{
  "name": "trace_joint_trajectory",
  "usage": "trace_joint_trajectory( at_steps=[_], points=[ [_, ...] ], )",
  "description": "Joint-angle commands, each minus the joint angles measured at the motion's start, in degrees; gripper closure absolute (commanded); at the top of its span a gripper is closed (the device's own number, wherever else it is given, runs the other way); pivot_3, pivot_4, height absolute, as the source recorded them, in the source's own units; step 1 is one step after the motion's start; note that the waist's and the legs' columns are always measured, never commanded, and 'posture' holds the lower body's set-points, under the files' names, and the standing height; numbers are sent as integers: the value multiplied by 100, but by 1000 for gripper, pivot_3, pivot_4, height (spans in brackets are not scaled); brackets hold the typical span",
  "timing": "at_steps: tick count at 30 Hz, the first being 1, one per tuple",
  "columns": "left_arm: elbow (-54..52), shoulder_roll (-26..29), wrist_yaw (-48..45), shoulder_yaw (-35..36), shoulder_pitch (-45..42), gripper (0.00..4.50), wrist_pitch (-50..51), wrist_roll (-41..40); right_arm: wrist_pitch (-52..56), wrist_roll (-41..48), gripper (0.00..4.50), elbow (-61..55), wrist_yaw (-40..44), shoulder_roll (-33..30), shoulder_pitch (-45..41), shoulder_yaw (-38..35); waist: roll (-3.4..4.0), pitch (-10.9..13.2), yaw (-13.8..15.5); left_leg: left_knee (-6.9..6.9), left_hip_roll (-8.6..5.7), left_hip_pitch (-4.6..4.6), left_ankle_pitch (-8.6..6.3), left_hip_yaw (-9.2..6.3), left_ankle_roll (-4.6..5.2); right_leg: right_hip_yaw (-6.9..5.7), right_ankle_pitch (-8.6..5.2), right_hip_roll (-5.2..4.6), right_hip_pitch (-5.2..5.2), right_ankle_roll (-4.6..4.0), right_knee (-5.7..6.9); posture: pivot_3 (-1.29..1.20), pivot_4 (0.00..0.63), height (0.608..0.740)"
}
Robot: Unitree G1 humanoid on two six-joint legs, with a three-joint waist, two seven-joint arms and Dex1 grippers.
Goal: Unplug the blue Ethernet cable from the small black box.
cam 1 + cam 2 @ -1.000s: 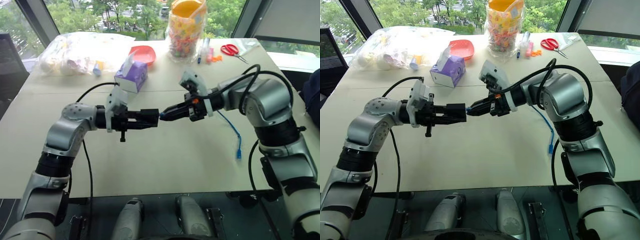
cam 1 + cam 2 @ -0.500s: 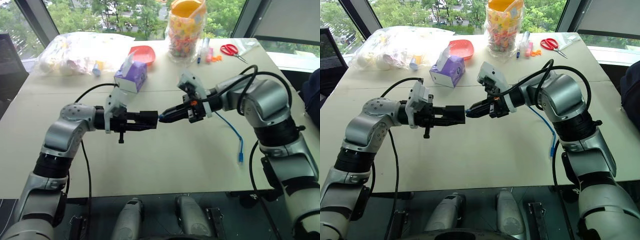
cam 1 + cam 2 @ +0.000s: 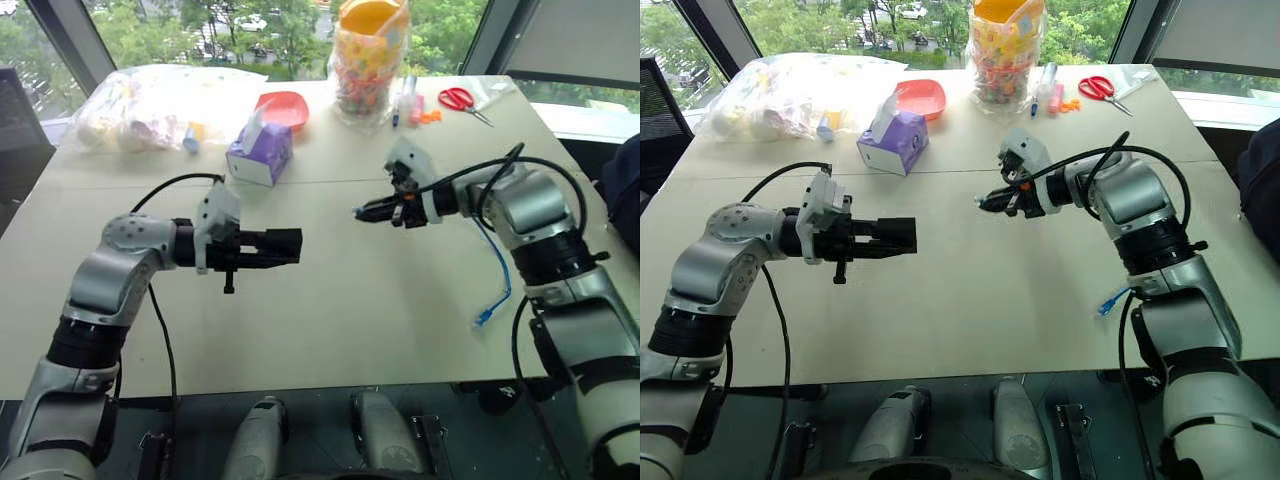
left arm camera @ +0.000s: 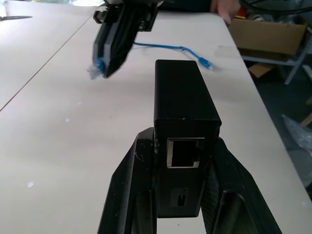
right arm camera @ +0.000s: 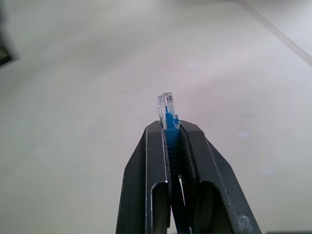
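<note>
Beige tabletop point(image 3: 330, 310), wide and mostly bare in the middle, w/ two robot arms above it. Left gripper point(image 3: 283, 246) is clenched on the small black box point(image 4: 184, 105), held level above the table, long axis pointing toward the robot's right; its port faces the left wrist cam and sits empty. Right gripper point(image 3: 362, 212) is pinched tight on the blue Ethernet cable point(image 3: 497, 270) just behind the clear plug point(image 5: 165, 105), which sticks out past the fingertips. Plug and box are well apart, open air between them, so the unplugging looks done. Key relation: box lies to the left of the plug tip, the two grippers roughly facing each other; right arm is the nearer one to the cable's slack, which trails back along that arm and down to the table, far end w/ its own plug point(image 3: 484, 318) near the right-hand edge.

Farther back: purple tissue box point(image 3: 260, 152), red bowl point(image 3: 283, 106), clear bag of items point(image 3: 165, 104), jar of sweets point(image 3: 371, 60), red scissors point(image 3: 465, 100). Nothing sits between the grippers; likely next is setting the parts down.
</note>
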Motion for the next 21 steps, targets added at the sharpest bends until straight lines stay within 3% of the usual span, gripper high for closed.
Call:
trace_joint_trajectory(
  at_steps=[1, 3, 5, 6, 11, 21],
  points=[
    [209, -350, 404, -151, 62, 3979, -454, 347, -596, -591, 4475, 828, -1395, 515, -208, -297, 0, 0, 17, 1, 0, 0, 0, 0, 0, 0, 0, 0, 0, 0, 0, 0, 150, 740],
    [370, -562, 575, -222, 79, 3979, -681, 538, -786, -797, 4475, 1135, -1786, 688, -237, -364, 0, 0, 38, 2, -2, -3, 1, 0, -1, 1, 1, -1, -1, -1, 0, 0, 150, 740],
    [631, -797, 767, -305, 34, 3979, -959, 739, -796, -847, 3625, 1255, -2014, 819, -225, -471, 0, 0, 49, -1, -6, -8, 1, -1, -1, 2, 1, -4, -4, -1, -2, 0, 150, 740],
    [863, -966, 888, -357, -24, 3979, -1159, 863, -758, -833, 3419, 1214, -2135, 871, -186, -562, 0, 0, 51, 0, -6, -13, 1, -2, -1, 2, 1, -4, -8, -1, -3, 0, 150, 740],
    [1941, -1606, 1385, -430, -395, 3979, -1940, 1314, -241, -708, 1090, 416, -2453, 820, 71, -999, 0, 0, 55, 0, -8, -15, 1, -2, -1, 1, 2, -5, -10, 0, -2, 0, 150, 740],
    [3764, -2158, 1912, -373, -869, 3979, -3126, 1812, 1854, 14, 1090, -2581, -2608, 642, 1183, -1714, 1, -2, 11, 2, -5, -10, -1, -3, 4, 1, 2, -2, -10, 1, 4, 0, 150, 740]
  ],
)
